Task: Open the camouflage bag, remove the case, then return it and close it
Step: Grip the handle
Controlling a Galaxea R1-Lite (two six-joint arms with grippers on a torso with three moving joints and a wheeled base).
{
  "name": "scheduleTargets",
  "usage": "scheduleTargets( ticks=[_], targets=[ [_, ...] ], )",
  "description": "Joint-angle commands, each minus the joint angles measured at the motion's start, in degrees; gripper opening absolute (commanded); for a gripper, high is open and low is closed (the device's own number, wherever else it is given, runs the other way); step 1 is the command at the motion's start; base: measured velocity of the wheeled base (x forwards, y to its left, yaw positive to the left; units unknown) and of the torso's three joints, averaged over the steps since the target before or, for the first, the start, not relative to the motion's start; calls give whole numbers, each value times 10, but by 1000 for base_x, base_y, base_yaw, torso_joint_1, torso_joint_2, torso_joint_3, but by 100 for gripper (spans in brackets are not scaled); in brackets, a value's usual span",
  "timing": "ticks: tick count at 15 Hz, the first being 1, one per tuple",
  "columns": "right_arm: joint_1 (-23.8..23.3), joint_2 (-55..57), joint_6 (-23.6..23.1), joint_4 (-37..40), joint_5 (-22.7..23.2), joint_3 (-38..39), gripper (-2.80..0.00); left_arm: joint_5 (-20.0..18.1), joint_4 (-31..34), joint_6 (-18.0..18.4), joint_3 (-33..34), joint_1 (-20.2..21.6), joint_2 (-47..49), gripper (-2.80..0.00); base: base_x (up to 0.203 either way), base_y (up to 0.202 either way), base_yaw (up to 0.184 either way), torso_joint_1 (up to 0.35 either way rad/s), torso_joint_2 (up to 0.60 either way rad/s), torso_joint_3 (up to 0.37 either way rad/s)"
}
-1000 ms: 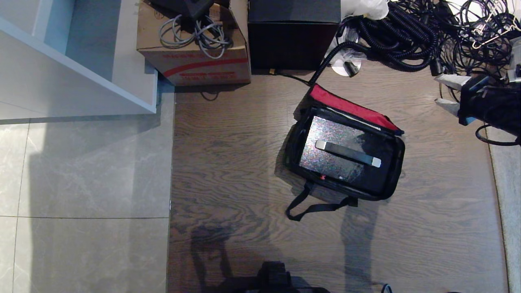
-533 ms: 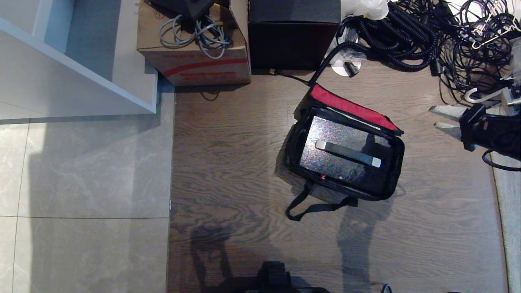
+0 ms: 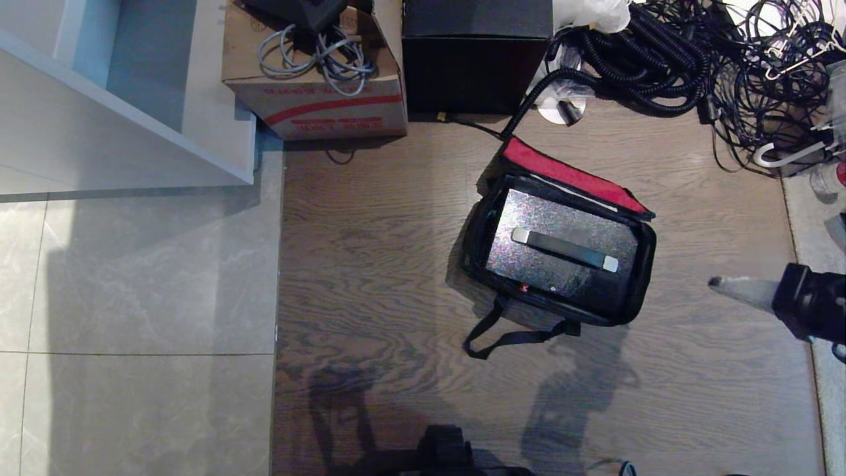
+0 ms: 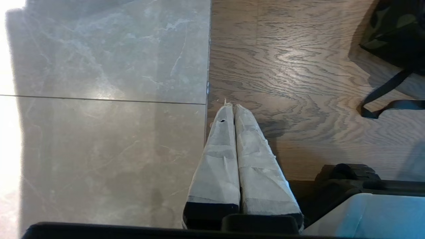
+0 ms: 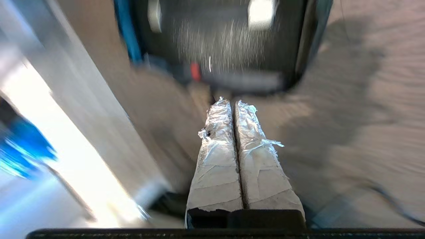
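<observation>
I see camouflage bag (image 3: 559,254) unzipped, red-lined flap up, glittery case (image 3: 562,251) inside | right end effector (image 3: 717,283) pressed together, empty | left end effector (image 4: 234,108) pressed together

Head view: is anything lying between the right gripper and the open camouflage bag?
No. Only bare wood floor separates the shut right gripper from the camouflage bag, as the head view shows.

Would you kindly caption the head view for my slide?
Open camouflage bag on wood floor with the case inside; right end effector shut beside it.
</observation>
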Motion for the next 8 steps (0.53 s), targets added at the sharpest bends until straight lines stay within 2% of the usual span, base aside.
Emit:
scheduleTargets(
  ticks=[1,4,5,8],
  targets=[
    [2,-164,-107,69,-9,59,-280,0,0,0,0,0,0,-280,0,0,0,0,0,0],
    [16,-336,-224,150,-80,136,-280,0,0,0,0,0,0,-280,0,0,0,0,0,0],
    [33,-387,-244,167,-107,161,-280,0,0,0,0,0,0,-280,0,0,0,0,0,0],
    [114,-534,-276,222,-235,225,-280,0,0,0,0,0,0,-280,0,0,0,0,0,0]
  ],
)
